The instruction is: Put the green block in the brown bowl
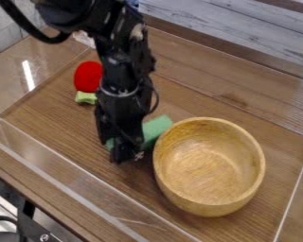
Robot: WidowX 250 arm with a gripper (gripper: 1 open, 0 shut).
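Camera view. Black arm reaches down from upper left; gripper (pixel 122 151) points straight down, tips low over the wooden desk (pixel 65 142). Whether the jaws pinch anything cannot be told. Green block (pixel 154 128) shows just right of the gripper, partly hidden by it, beside the outer left wall of the brown bowl (pixel 207 166). Bowl upright, interior bare wood grain. Red rounded object (pixel 86 76) with green base sits behind the arm, well apart from the bowl.
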